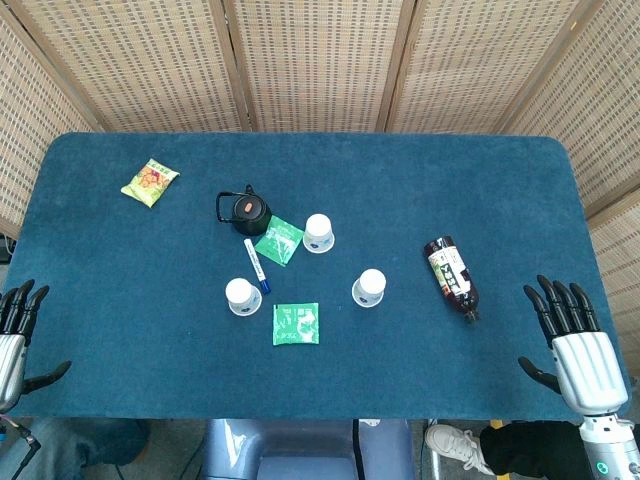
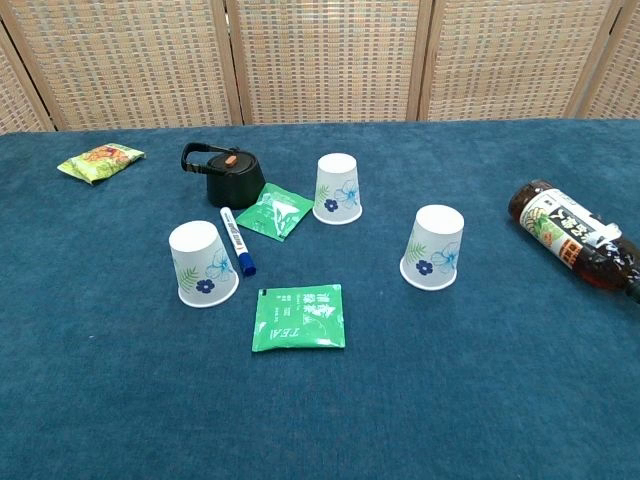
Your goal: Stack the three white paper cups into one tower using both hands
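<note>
Head view is showing both arms waiting at the near corners: the left hand (image 1: 18, 330) is resting at the table's left edge and the right hand (image 1: 575, 345) at the right edge, each released, fingers spread, grasping nothing. Neither is appearing in the chest view.

Three white paper cups are standing upside down, mouths on the cloth, well apart from one another in a loose triangle: the left cup (image 2: 202, 264), the far cup (image 2: 337, 188) and the right cup (image 2: 435, 247). Inverted like this, I'd judge each one is sitting ready to be lifted by its sides and dropped over another, and nothing is stacked yet.

Clutter is lying among them. A blue marker (image 2: 236, 241) is lying just beside the left cup, a green tea packet (image 2: 299, 317) is sitting in front between the left and right cups, and a second green packet (image 2: 275, 212) is lying between a small black kettle (image 2: 228, 173) and the far cup. A dark bottle (image 2: 575, 235) is lying on its side to the right, and a snack bag (image 2: 98, 160) is sitting far left.

Everything is resting on a blue cloth-covered table (image 1: 150, 350), with woven wicker screens (image 1: 320, 60) standing behind it.
</note>
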Available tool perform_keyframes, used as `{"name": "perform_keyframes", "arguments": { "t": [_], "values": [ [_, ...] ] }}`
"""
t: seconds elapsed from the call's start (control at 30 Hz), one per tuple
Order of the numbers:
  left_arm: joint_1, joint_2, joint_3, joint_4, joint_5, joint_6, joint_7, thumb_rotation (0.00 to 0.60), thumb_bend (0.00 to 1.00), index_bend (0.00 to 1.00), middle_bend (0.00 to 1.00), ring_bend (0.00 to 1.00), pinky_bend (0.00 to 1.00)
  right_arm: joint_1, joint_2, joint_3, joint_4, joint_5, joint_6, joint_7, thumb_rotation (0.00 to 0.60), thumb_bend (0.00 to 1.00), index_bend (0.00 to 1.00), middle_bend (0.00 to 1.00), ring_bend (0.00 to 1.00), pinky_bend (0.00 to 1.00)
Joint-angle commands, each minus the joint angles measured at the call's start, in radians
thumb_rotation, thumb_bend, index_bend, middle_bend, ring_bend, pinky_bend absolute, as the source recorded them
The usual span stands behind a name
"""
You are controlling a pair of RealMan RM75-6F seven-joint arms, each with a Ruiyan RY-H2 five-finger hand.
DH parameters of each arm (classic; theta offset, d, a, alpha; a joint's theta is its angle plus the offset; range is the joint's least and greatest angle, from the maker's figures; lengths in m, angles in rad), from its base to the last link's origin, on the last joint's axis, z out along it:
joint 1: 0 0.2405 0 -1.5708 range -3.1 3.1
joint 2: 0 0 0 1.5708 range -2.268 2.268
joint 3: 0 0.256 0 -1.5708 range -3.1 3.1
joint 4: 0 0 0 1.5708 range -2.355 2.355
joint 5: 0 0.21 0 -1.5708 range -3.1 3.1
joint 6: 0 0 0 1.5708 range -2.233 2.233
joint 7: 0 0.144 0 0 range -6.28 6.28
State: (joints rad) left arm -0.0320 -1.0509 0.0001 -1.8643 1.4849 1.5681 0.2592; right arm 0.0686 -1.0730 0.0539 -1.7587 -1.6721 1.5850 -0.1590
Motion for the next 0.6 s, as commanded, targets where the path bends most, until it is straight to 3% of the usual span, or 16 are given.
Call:
{"name": "perform_keyframes", "arguments": {
  "t": [0.03,0.27,0.4,0.5,0.6],
  "values": [
    [0.001,0.0,-0.001,0.001,0.002,0.0,-0.002,0.6,0.0,0.0,0.0,0.0,0.0,0.001,0.001,0.0,-0.002,0.001,-0.002,0.0,0.6,0.0,0.0,0.0,0.0,0.0],
    [0.003,0.0,-0.005,0.004,0.004,-0.003,-0.007,0.6,0.0,0.0,0.0,0.0,0.0,0.009,0.0,-0.006,-0.006,-0.001,-0.021,0.009,0.6,0.0,0.0,0.0,0.0,0.0],
    [0.0,-0.007,-0.015,0.011,-0.003,-0.004,-0.004,0.6,0.0,0.0,0.0,0.0,0.0,0.096,-0.01,0.025,0.025,-0.019,-0.109,0.093,0.6,0.0,0.01,0.0,0.0,0.0],
    [-0.008,-0.015,-0.024,0.014,-0.017,-0.017,0.007,0.6,0.0,0.0,0.0,0.0,0.0,0.194,-0.026,0.066,0.075,-0.015,-0.209,0.161,0.6,0.0,0.05,0.07,0.01,0.02],
    [-0.017,-0.024,-0.032,0.018,-0.03,-0.031,0.023,0.6,0.0,0.0,0.0,0.0,0.0,0.292,-0.026,0.103,0.08,0.026,-0.339,0.214,0.6,0.0,0.09,0.14,0.07,0.09]
  ]
}}
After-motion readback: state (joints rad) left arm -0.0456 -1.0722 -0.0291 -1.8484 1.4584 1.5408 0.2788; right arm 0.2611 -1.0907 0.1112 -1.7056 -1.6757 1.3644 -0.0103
